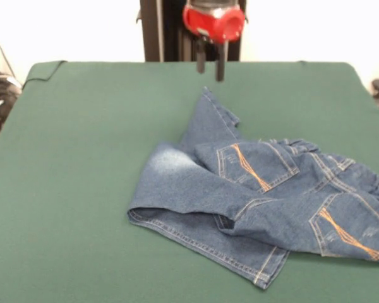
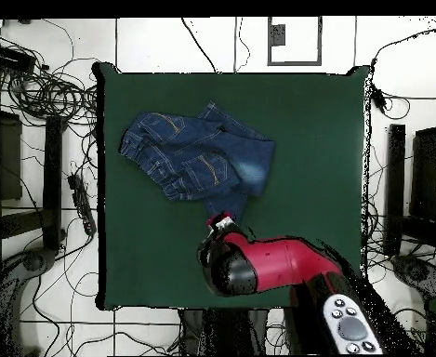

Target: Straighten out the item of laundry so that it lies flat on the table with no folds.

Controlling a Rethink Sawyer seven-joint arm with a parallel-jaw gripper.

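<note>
The blue denim jeans (image 1: pixel 259 189) lie crumpled on the green table (image 1: pixel 82 158), right of centre, with the legs folded over each other and the back pockets with orange stitching facing up. One leg end points toward the robot. They run past the picture's right edge. In the overhead view the jeans (image 2: pixel 198 153) lie in the upper left part of the table (image 2: pixel 323 139). My gripper (image 1: pixel 210 65) hangs above the table's far side, just over that leg end, open and empty, not touching the cloth. In the overhead view the gripper (image 2: pixel 223 223) sits at the tip of the red arm (image 2: pixel 272 265).
The robot's dark pedestal (image 1: pixel 170 31) stands behind the table's far edge. Cables (image 2: pixel 45 88) and black stands (image 2: pixel 393 186) lie on the floor around the table. The jeans lie close to the table's right edge in the front view.
</note>
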